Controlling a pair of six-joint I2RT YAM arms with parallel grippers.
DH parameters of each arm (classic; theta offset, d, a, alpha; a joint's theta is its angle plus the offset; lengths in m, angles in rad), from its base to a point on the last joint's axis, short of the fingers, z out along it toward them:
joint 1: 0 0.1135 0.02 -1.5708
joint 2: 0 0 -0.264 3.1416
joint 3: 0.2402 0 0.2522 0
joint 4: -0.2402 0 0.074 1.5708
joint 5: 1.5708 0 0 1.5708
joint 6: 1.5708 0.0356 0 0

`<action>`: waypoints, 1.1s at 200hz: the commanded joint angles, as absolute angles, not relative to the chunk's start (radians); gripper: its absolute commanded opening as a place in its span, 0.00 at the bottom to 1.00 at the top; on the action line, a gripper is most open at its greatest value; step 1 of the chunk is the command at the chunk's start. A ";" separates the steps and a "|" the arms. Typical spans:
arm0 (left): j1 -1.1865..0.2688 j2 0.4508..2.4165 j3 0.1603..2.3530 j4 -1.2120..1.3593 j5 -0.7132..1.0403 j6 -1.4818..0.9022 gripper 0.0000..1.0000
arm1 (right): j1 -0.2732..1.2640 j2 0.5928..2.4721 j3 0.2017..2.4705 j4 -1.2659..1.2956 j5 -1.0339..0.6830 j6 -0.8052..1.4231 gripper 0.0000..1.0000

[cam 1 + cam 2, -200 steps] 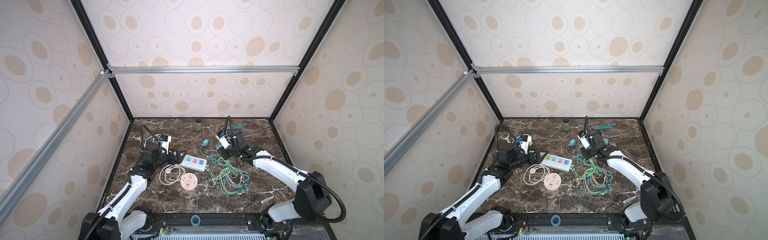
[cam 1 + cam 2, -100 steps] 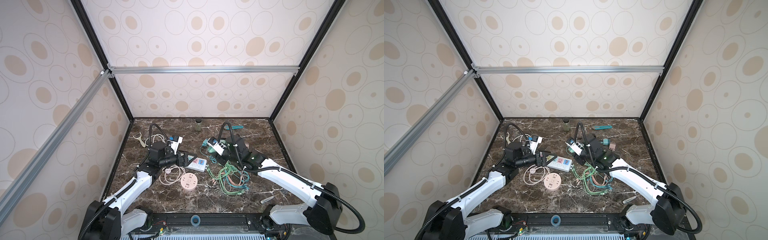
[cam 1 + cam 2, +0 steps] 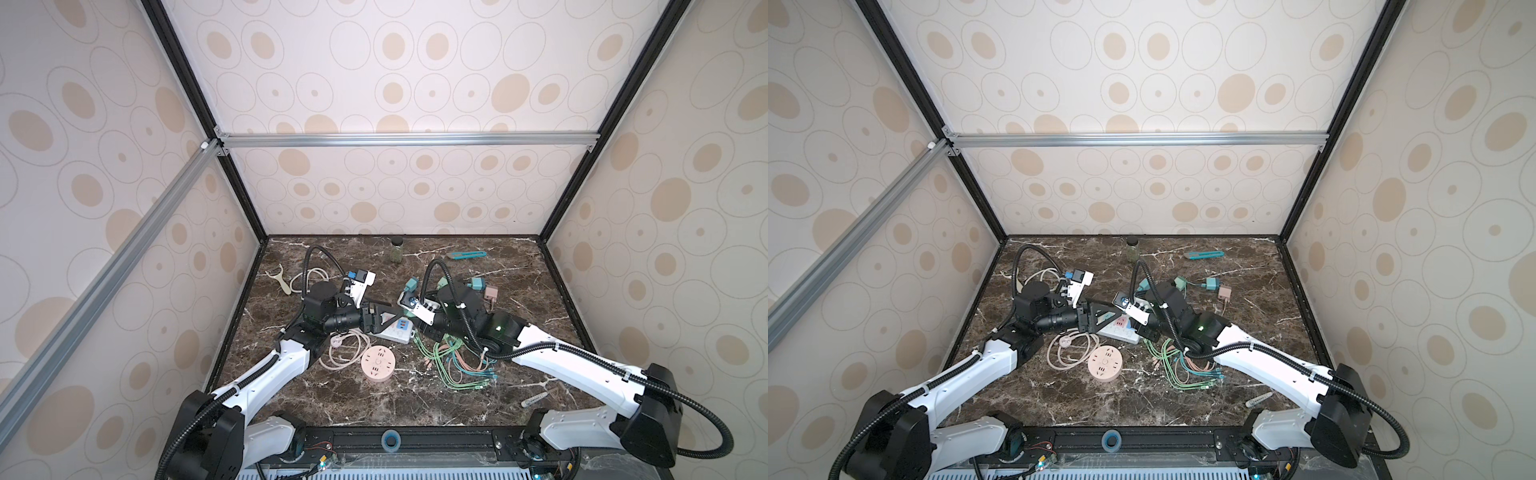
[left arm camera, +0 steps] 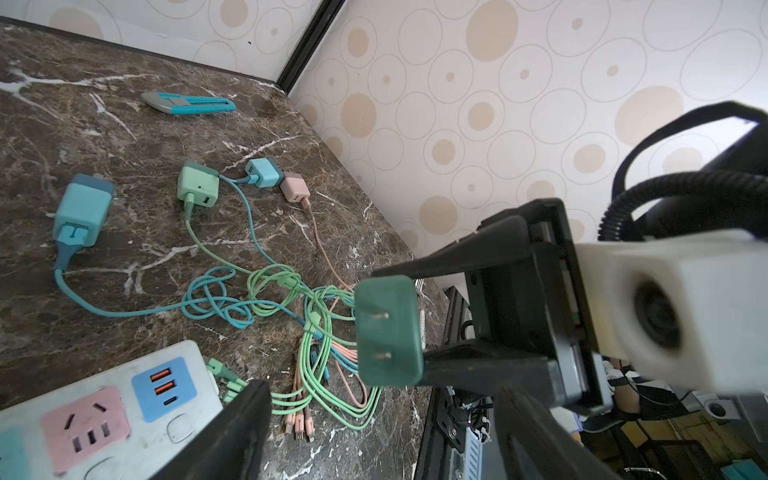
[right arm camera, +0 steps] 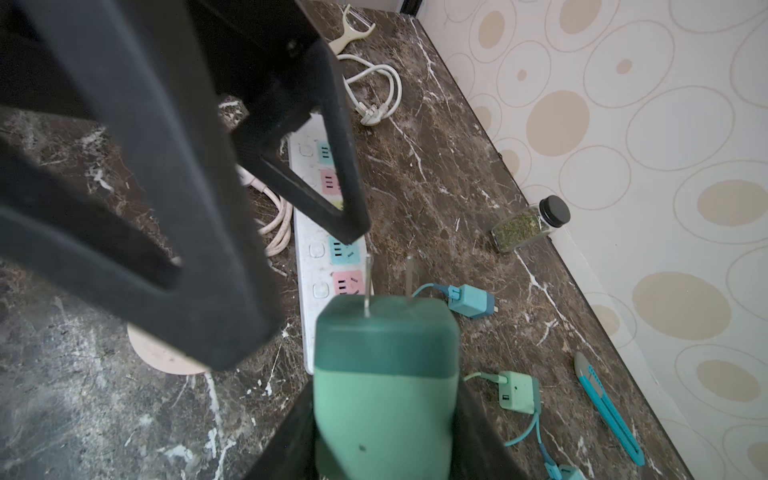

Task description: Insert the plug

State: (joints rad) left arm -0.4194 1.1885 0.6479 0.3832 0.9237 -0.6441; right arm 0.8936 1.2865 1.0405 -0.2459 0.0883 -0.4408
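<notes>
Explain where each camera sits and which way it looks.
Top views: high above the arm bases, looking down onto the dark marble table; both arms show.
Left wrist: on the left arm, looking past its own black fingers at the right gripper holding the dark green two-pin charger plug.
Right wrist: on the right arm, looking along the plug in its own fingers toward the left gripper and the white power strip.
Shared: both wrist views show plug and strip.
</notes>
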 commanded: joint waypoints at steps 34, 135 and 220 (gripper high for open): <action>-0.444 1.215 0.698 0.449 0.980 -0.674 0.71 | 0.937 1.294 1.088 -0.208 0.120 -0.487 0.30; -0.457 1.220 0.701 0.420 0.979 -0.669 0.39 | 0.955 1.315 1.078 -0.191 0.134 -0.514 0.30; -0.459 1.220 0.696 0.434 0.960 -0.687 0.15 | 0.955 1.258 1.015 -0.108 0.165 -0.439 0.48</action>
State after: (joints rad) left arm -0.4469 1.2205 0.6624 0.4068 0.9398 -0.6891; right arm 0.9489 1.3067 1.0363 -0.1844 0.1482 -0.4904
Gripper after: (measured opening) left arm 0.290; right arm 0.454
